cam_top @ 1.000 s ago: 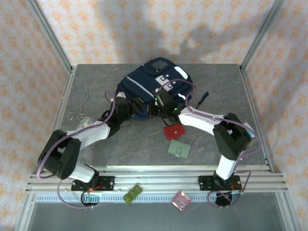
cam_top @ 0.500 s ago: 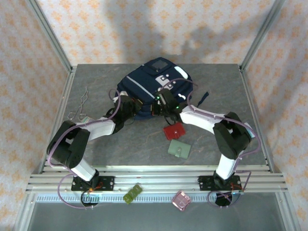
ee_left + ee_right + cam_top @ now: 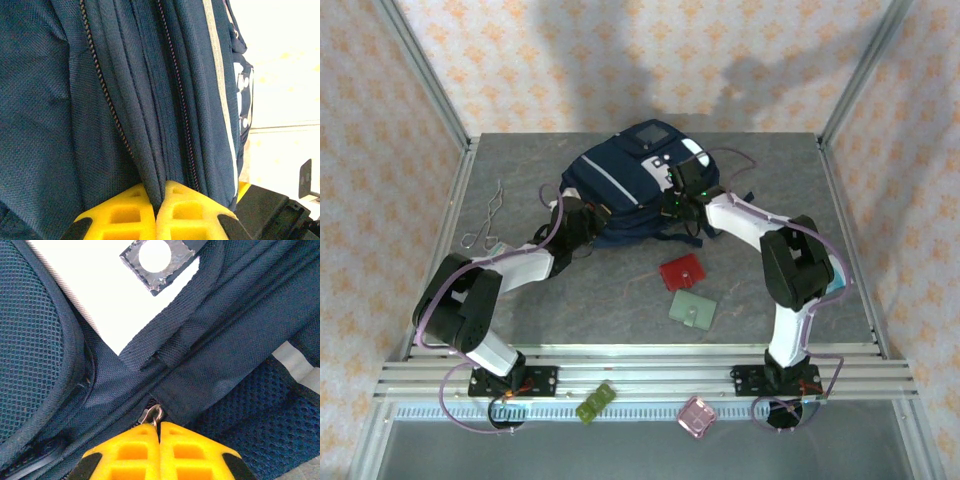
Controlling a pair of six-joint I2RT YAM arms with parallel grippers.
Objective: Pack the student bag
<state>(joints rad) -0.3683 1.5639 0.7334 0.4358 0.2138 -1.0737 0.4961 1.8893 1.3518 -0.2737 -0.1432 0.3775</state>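
Right wrist: right gripper [image 3: 160, 432] is barely pinching the zipper pull [image 3: 154, 415] at bottom centre, left gripper [image 3: 157, 202] is clamping student bag [image 3: 60, 100] fabric; sideways yank might slip it.

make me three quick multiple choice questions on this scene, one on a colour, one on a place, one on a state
1. The bag is: A navy B red C yellow
2. The red wallet lies: A on the bag B on the table beside the green wallet C in a tool
3. The right tool is: A open B shut on the red wallet C shut on the bag's zip pull
Key: 1 A, dark blue fabric; 2 B, the top view shows it there; 3 C, it pinches the metal pull.
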